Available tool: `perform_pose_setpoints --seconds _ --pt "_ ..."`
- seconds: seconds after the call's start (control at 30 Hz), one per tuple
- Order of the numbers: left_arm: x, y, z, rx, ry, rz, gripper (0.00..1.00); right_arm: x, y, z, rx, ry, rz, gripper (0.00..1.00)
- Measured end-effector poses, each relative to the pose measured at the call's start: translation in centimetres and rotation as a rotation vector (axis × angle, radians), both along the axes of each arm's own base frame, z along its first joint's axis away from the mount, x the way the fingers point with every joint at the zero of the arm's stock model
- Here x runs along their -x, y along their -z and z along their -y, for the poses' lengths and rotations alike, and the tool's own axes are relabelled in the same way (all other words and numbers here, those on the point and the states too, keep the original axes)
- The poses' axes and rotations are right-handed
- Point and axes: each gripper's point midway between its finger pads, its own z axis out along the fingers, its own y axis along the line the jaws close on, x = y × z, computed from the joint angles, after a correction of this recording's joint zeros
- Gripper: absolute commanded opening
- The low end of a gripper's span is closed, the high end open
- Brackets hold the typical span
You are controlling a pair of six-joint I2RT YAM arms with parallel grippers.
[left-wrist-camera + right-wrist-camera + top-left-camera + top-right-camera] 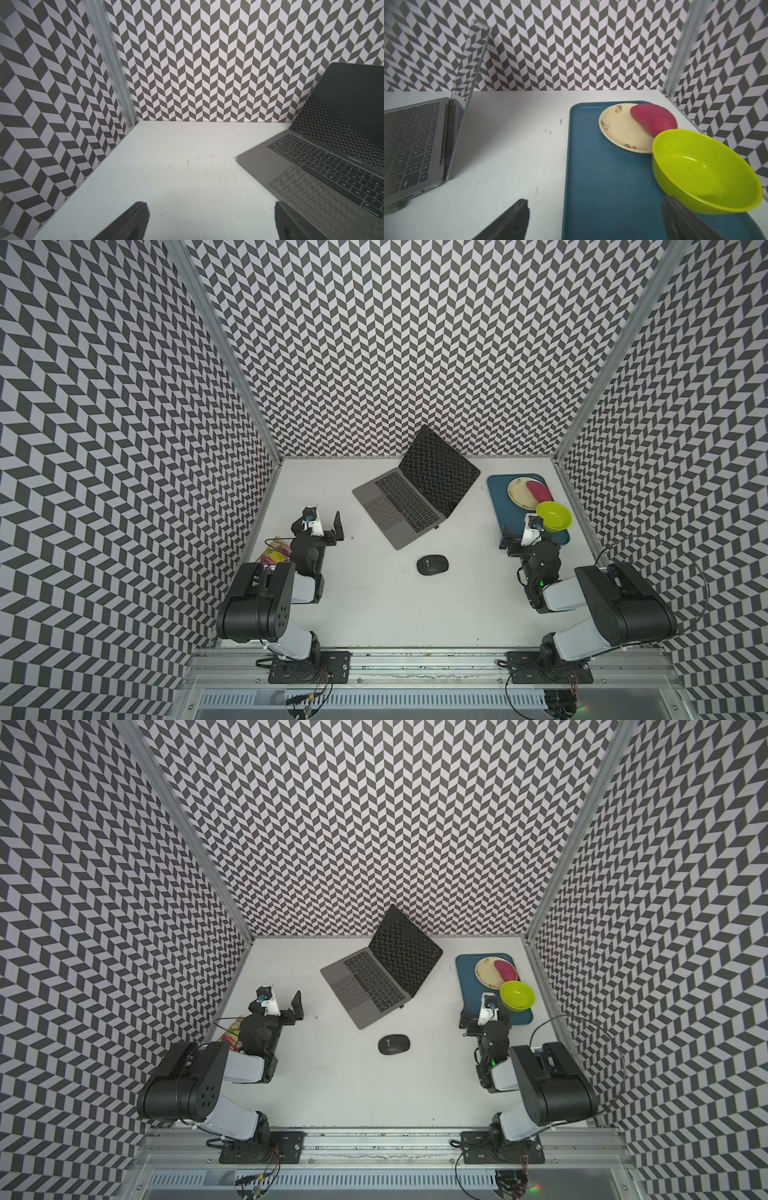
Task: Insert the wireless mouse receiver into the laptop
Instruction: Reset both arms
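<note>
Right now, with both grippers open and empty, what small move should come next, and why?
Probably reach the right gripper toward the mouse, which lies closer to it than to the left gripper. No loose receiver shows on the table; the dark stub at the laptop's edge is too small to identify.

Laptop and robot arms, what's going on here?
Nothing is being handled. The left gripper and right gripper are open and empty, either side of the open laptop, with the mouse in front of it. A tiny dark stub, possibly the receiver, shows at the laptop's right edge; whether it's plugged in I cannot tell.
</note>
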Motion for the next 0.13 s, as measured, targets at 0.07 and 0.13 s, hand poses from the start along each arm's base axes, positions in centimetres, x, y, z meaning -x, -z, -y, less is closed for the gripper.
perform_pose_setpoints --seconds 0.07,0.13 --pt "0.0 0.1 0.0 0.001 0.002 -0.003 1.0 -0.9 -1.7 0.3 -0.01 -0.008 0.057 1.0" --pt "0.0 0.1 0.1 0.0 0.003 -0.006 1.0 -1.5 -2.6 0.3 -0.014 -0.015 0.08 1.0"
